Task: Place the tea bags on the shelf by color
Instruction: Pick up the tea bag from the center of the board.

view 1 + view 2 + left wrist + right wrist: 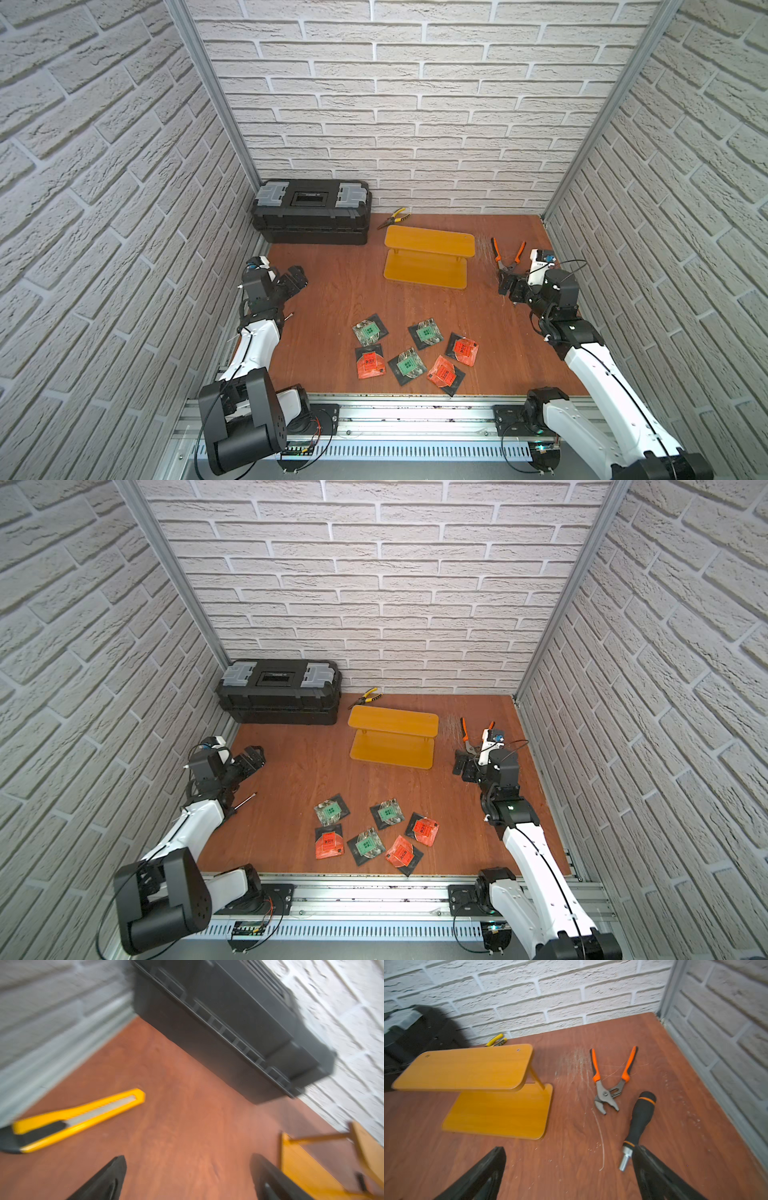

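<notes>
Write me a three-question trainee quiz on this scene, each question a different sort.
1. How many green-labelled tea bags lie on the table?
2. True or false: both tiers of the shelf hold no tea bags.
3. The left gripper and right gripper are: A) both open and empty; B) both shut; C) one holding a tea bag.
Key: 1 three; 2 true; 3 A.

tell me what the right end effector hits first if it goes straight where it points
Probably the reddish-brown wooden tabletop, in the scratched gap between the yellow-orange two-tier plastic shelf and the orange-handled pliers, since the open right end effector tilts down; depth is unclear.
</notes>
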`<state>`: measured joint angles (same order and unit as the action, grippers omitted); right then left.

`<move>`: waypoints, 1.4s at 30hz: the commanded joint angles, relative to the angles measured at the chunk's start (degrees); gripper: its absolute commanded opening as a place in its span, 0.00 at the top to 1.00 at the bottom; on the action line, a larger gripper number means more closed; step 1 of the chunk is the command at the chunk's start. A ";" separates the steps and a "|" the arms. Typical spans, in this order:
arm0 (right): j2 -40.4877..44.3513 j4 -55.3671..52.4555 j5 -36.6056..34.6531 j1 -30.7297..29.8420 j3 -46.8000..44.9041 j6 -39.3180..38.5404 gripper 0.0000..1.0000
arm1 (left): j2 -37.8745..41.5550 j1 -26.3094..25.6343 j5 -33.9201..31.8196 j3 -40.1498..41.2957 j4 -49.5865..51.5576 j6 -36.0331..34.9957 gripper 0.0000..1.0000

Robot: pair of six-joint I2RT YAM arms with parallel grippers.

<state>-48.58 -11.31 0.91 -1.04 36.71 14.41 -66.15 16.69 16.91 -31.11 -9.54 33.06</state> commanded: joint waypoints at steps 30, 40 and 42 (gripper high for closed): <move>3.96 -3.00 10.26 -40.45 -11.40 24.45 0.15 | 23.57 -44.68 -3.36 8.36 26.68 2.82 0.02; -19.06 6.54 3.86 -55.99 -1.51 27.30 0.22 | 27.55 -47.37 -3.40 10.07 33.64 7.88 0.02; -22.78 8.19 3.65 -57.39 0.25 27.93 0.23 | 28.66 -47.44 -2.89 10.98 34.32 9.15 0.01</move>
<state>-68.16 -8.93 7.07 -56.66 34.83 40.45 -38.87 -30.39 13.96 -21.54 22.81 39.75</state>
